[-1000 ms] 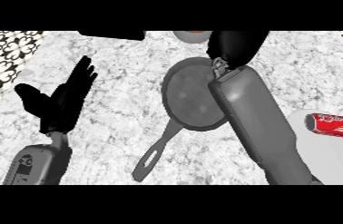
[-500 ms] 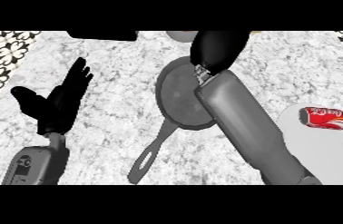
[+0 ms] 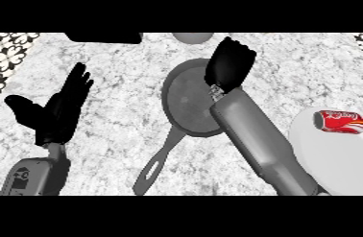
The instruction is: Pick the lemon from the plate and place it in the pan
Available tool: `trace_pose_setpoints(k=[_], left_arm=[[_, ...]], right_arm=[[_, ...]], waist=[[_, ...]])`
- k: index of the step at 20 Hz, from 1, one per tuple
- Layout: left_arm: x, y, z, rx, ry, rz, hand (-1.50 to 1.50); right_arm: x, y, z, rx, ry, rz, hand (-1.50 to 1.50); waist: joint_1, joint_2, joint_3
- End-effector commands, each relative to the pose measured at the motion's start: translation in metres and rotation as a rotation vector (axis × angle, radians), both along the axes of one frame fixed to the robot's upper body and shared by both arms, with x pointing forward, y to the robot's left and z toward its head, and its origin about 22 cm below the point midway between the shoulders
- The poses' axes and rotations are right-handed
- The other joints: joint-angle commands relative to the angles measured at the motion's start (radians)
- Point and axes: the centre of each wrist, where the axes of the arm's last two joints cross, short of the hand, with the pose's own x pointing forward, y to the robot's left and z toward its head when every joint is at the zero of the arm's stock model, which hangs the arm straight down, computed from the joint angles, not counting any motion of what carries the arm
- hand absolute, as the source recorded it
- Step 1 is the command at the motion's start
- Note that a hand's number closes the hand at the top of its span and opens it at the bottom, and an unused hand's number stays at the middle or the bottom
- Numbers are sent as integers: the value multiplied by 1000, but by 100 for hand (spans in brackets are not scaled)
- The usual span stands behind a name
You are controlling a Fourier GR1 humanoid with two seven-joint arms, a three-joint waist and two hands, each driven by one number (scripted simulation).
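Note:
A dark grey pan (image 3: 188,102) lies mid-counter, its handle (image 3: 156,163) pointing to the lower left. My right hand (image 3: 229,64) hovers over the pan's upper right rim, seen from the back with its fingers curled under. The lemon shows nowhere on the counter or plate; the curled hand hides what is inside it. A white plate (image 3: 327,157) sits at the right edge with a red can (image 3: 340,121) lying on it. My left hand (image 3: 60,106) rests open at the left, fingers up.
A black object (image 3: 103,37) and a grey round thing (image 3: 192,37) sit at the counter's far edge. A patterned strip (image 3: 14,49) runs along the upper left corner. Bare marbled counter lies between my left hand and the pan.
My right hand has come down and inward from the far edge to above the pan's rim. The view has shifted a little. The left hand stays as it was.

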Motion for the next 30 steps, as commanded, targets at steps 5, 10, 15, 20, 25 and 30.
trace_pose_setpoints(k=[5,10,15,20,25,30], left_arm=[[0,5,2,-1,7,13,0],[0,0,1,-9,23,-2,0],[0,2,-3,-6,16,11,0],[-2,13,-2,-10,33,36,0],[-6,22,0,1,27,43,0],[-20,26,-16,11,17,84,0]], right_arm=[[7,-41,-42,334,44,-326,-150],[-13,-41,-75,421,46,-247,-150],[-15,-39,-65,496,-196,-163,-150],[-31,-50,-45,646,-406,-135,-150],[-75,-57,-56,807,-520,-112,-150],[-141,-54,-50,923,-611,-3,-150]], waist=[[-12,2,2],[-11,-4,1],[-15,-5,1],[-49,-17,1],[-60,-24,2],[-80,-30,0]])
